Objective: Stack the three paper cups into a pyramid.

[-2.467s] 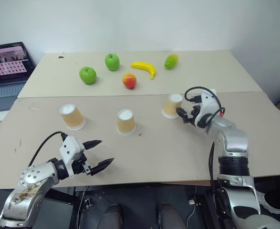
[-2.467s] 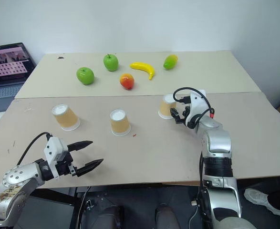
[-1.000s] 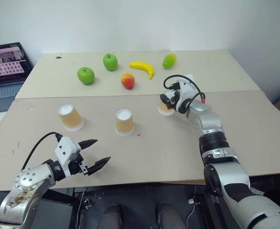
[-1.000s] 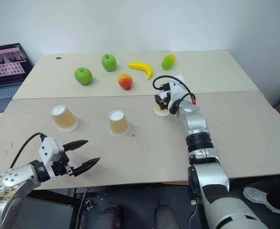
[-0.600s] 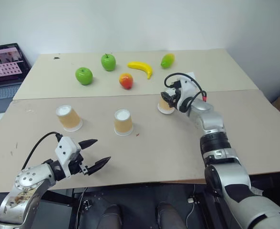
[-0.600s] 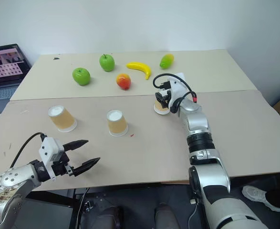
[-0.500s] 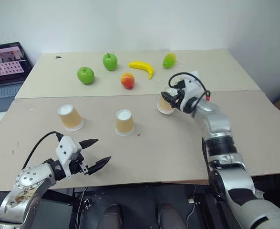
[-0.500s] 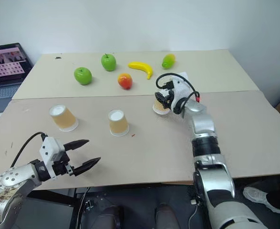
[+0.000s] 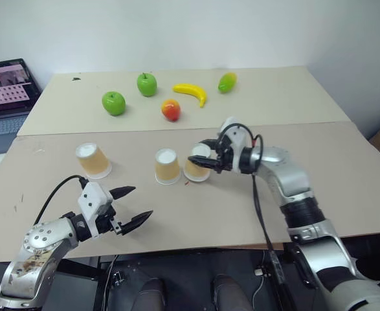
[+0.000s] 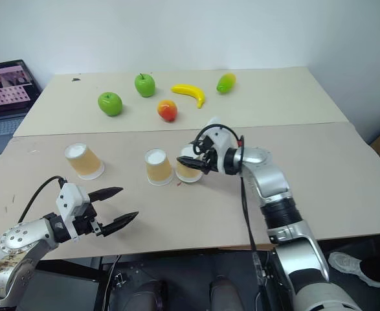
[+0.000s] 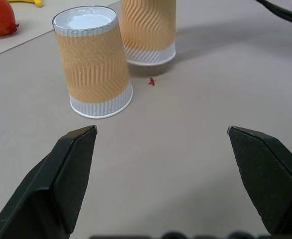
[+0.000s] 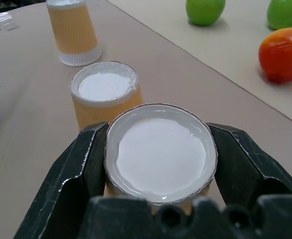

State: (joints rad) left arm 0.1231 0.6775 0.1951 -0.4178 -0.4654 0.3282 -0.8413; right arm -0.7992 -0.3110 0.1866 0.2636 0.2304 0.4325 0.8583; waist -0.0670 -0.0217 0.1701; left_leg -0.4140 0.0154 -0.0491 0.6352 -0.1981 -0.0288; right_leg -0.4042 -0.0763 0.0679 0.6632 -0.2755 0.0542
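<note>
The right tool (image 9: 199,161) grips one paper cup (image 9: 195,167) upside down, just beside the middle cup (image 9: 166,166) on the worktop (image 9: 345,175); third cup (image 9: 92,161) well apart; left tool (image 9: 131,206) wide, holding nothing

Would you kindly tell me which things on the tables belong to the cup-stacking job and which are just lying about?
Belong to the job:
- left cup
- middle cup
- third cup, held in the right tool

Just lying about:
- two green apples
- red-orange fruit
- banana
- green-yellow fruit
- laptop
</note>
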